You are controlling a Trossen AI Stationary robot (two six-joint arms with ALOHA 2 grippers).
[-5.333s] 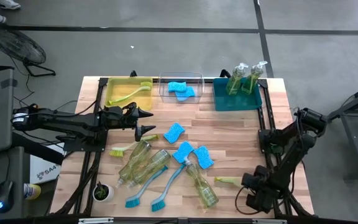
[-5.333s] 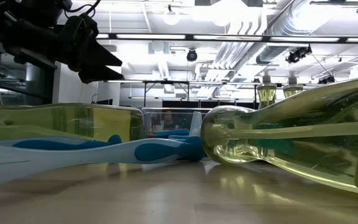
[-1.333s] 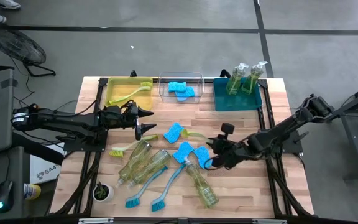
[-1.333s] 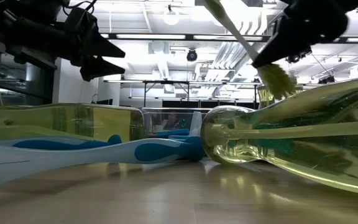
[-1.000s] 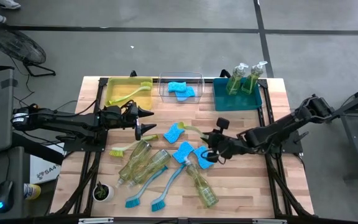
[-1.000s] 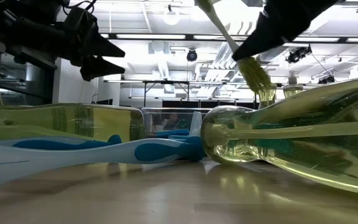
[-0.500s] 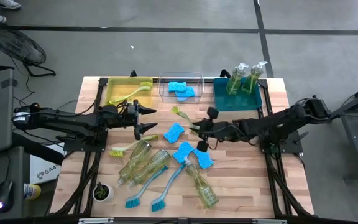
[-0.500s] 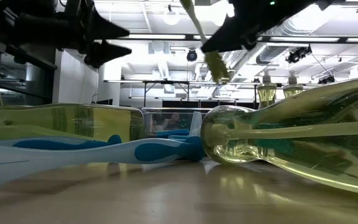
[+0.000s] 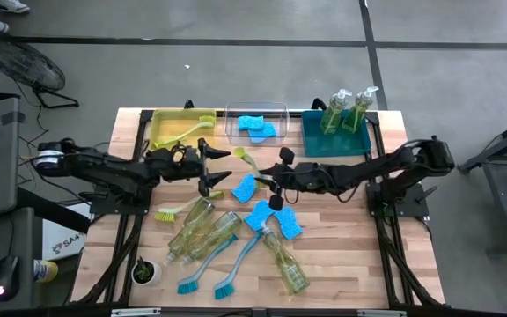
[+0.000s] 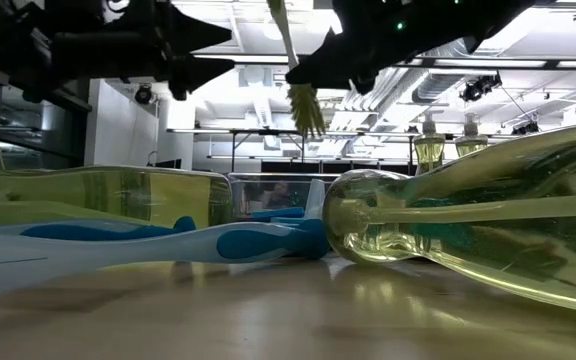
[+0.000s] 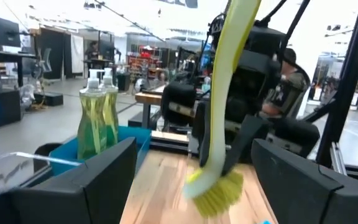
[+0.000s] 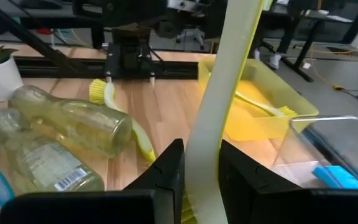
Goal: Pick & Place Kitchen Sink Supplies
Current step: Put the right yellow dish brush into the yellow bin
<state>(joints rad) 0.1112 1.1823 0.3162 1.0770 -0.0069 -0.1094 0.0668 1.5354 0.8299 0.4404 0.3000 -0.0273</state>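
Observation:
My right gripper (image 9: 269,179) is over the middle of the table, shut on a yellow-green dish brush (image 9: 252,162). The brush is held in the air, bristle head (image 10: 308,110) down and handle rising. My left gripper (image 9: 221,167) stands open just to the brush's left and faces it. Its two fingers (image 11: 98,180) frame the brush in the left wrist view without touching it. Sponges (image 9: 246,187), soap bottles (image 9: 202,233) and blue brushes (image 9: 236,262) lie on the table below. My right gripper pinches the brush's handle (image 12: 205,146) between its two fingers, close above the bristle head. The fingers come about level from the table's right and lie across the handle. The brush is lifted clear and near upright, with its free end (image 9: 239,153) leaning toward the far left.
Along the far edge stand a yellow bin (image 9: 181,129) holding a brush, a clear bin (image 9: 256,123) with sponges, and a teal bin (image 9: 334,139) with two upright soap bottles. Another yellow-green brush (image 9: 177,210) and a potted plant (image 9: 146,271) are at the near left.
My right gripper has carried the brush toward the table's far left, over the sponges and up to the left gripper, turning as it went. The brush was lifted clear of the table. My left gripper has tipped upward and moved a little toward the brush.

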